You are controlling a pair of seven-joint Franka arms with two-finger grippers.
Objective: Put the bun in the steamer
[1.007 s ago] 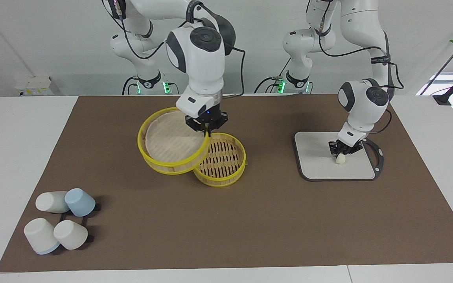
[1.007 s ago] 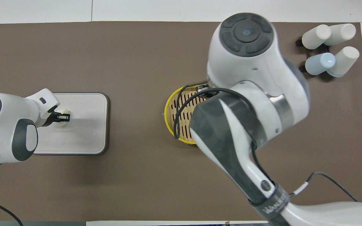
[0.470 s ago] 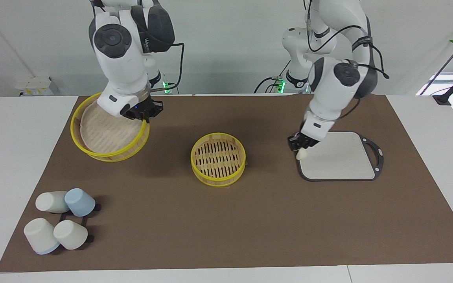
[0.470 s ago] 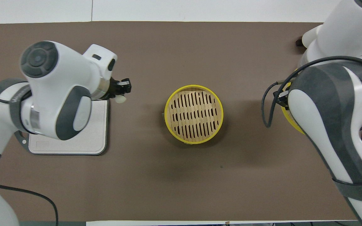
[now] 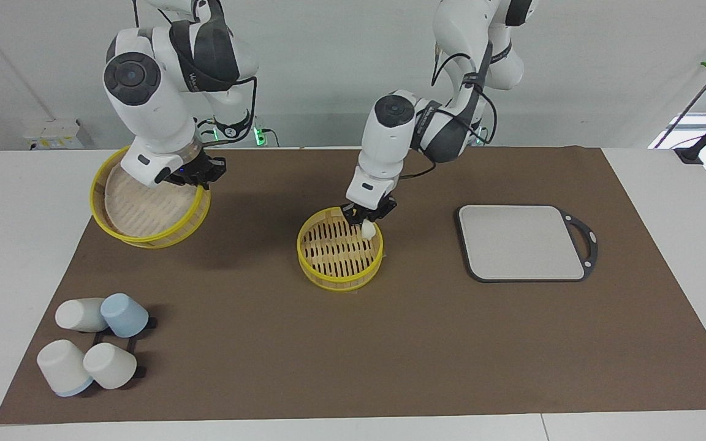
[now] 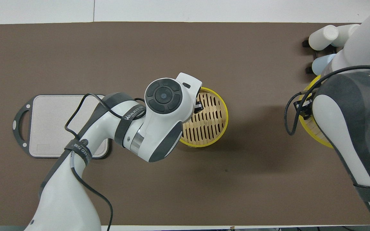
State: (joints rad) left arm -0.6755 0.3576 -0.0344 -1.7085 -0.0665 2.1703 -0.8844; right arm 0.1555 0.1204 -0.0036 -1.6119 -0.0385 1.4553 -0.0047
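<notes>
bun (image 5: 368, 229) hanging over steamer (image 5: 339, 273), pinched in left gripper (image 5: 368, 218).
right gripper (image 5: 197, 179) clamping steamer lid (image 5: 148, 214) rim, holding it raised toward the right arm's table end.

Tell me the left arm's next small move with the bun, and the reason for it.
Probably lower a little and release. The left tool holds the bun just over the steamer basket, inside the rim nearest that arm, and the bun does not yet seem to rest on the slats. The right tool holds the lid clear.
</notes>
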